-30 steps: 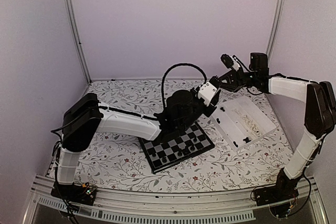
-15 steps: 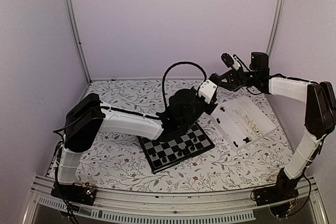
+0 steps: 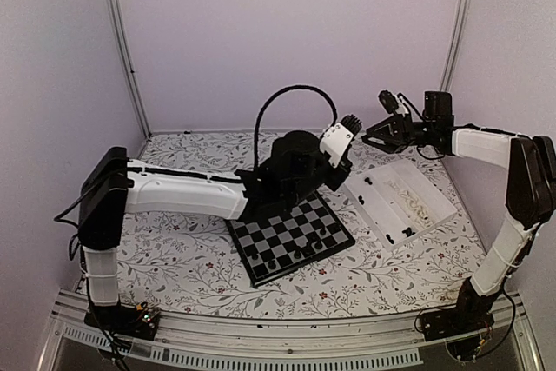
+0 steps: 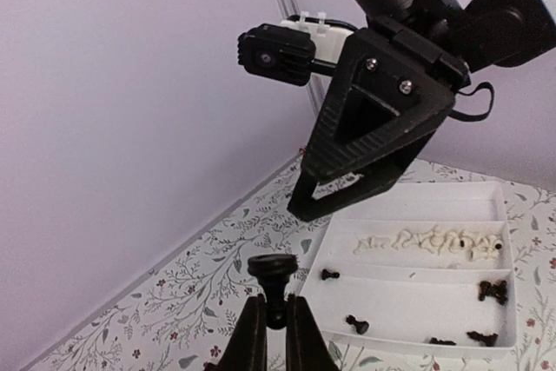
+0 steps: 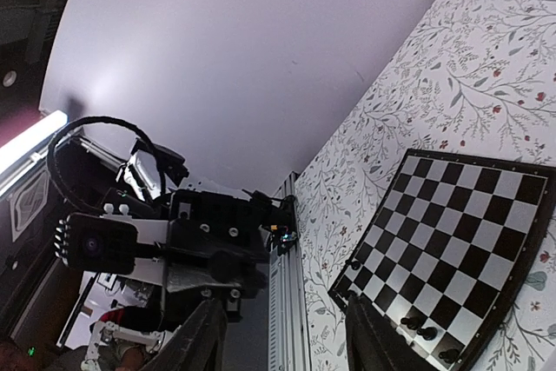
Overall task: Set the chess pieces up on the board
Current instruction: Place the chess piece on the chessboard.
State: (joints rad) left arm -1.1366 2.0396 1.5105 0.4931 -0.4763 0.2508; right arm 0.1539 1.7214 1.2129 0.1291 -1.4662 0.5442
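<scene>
L gripper [image 4: 269, 323] pinches a black piece [image 4: 272, 268], held up high, prob. to go on the board [image 3: 271, 235]. R gripper [image 5: 282, 336] hangs open, empty.

Board [image 5: 460, 241]: smooth, glossy, pale squares catch light.
Black chess piece [image 4: 272, 268]: looks like hard plastic, shiny highlight on top rim.
Tray [image 4: 408, 306]: white plastic, smooth, low sheen.
Table cover [image 3: 191, 258]: floral print, matt; cloth or paper, cannot tell.
Right gripper [image 5: 287, 314] fingers [image 4: 373, 128]: black plastic, finely ridged, matt, with small bright metal screws [image 4: 372, 63].
Arm shells [image 3: 187, 195]: white plastic, smooth, satin; joints matt black.
Frame posts [image 3: 120, 41]: bare metal, dull sheen.
Walls [image 3: 287, 32]: plain, matt.
</scene>
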